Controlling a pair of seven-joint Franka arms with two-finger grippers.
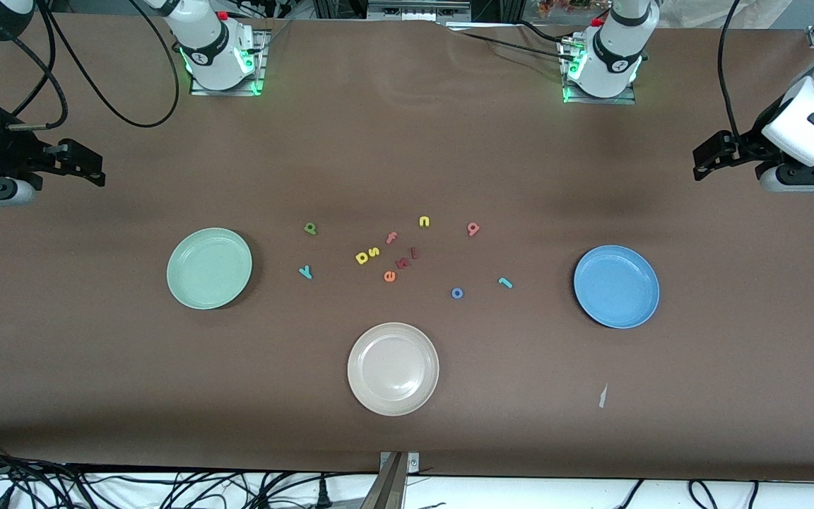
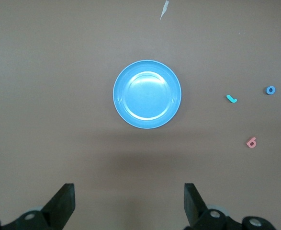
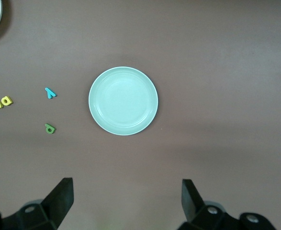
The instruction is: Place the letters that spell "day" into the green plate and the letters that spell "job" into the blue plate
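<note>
While both arms wait raised at their ends of the tabletop, we note the left pincer over bare brown surface toward the left arm's end, jaws spread wide and holding nothing; the right pincer is likewise wide apart and empty at the right arm's end. The green plate lies toward the right arm's end, the blue plate toward the left arm's end, and a beige plate sits between them, nearer the front camera. All letters lie loose on the tabletop between the green and blue plates; no plate holds any. The teal Y and green a are the letters closest to the green plate, the a farther from the camera. The yellow D touches the yellow s. The blue o and teal j lie toward the blue plate, the pink b farther from the camera. We also log a yellow n, pink f and orange e in the cluster.
</note>
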